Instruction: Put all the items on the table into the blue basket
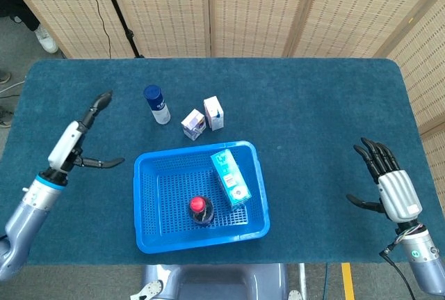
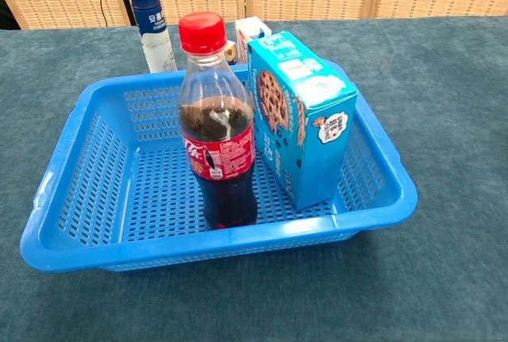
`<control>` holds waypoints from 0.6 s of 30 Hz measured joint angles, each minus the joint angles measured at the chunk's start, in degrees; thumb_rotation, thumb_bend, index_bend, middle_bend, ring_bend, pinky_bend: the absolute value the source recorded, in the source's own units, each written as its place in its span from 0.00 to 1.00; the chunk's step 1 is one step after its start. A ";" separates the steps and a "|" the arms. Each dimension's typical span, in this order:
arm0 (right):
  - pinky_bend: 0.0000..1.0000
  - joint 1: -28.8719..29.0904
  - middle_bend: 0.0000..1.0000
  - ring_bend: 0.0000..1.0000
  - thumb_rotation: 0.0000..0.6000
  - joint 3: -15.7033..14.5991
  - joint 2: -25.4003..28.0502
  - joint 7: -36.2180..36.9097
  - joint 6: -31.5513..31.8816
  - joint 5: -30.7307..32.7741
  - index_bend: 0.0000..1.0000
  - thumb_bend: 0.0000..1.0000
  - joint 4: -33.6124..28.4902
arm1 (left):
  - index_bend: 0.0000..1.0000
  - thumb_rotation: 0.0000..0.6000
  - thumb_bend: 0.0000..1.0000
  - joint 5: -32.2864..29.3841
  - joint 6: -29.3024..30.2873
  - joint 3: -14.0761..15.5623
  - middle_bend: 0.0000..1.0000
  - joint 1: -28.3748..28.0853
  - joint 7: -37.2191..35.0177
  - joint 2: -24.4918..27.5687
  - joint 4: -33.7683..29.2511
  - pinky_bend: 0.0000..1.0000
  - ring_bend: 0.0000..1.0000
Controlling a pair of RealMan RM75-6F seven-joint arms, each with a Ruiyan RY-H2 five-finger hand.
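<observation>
The blue basket sits at the table's front centre. Inside it a cola bottle with a red cap stands upright beside a teal cookie box. Behind the basket on the table stand a blue-capped bottle and two small white cartons, one carton partly showing in the chest view. My left hand hovers open left of the basket, holding nothing. At the far right my right hand is open, fingers spread. Neither hand shows in the chest view.
Dark teal cloth covers the table. Woven folding screens stand behind its far edge. A black stand pole rises at the back left.
</observation>
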 measured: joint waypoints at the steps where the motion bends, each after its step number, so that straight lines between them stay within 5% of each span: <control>1: 0.05 0.03 0.00 0.00 1.00 -0.04 -0.02 -0.09 -0.02 -0.10 0.04 0.00 -0.05 | 0.00 1.00 0.06 -2.30 -0.75 -0.74 0.00 0.37 0.32 -0.24 1.19 0.00 0.00; 10: 0.05 0.34 0.00 0.00 1.00 -0.17 -0.20 -0.58 -0.71 -0.20 0.04 0.00 -0.27 | 0.00 1.00 0.06 -14.18 -11.57 -6.04 0.00 0.42 0.41 -7.92 16.65 0.00 0.00; 18: 0.05 0.70 0.00 0.00 1.00 -0.15 -0.55 -0.78 -2.12 0.58 0.04 0.00 0.32 | 0.00 1.00 0.06 -16.39 -21.49 -8.76 0.00 -3.22 -1.18 -18.31 31.31 0.00 0.00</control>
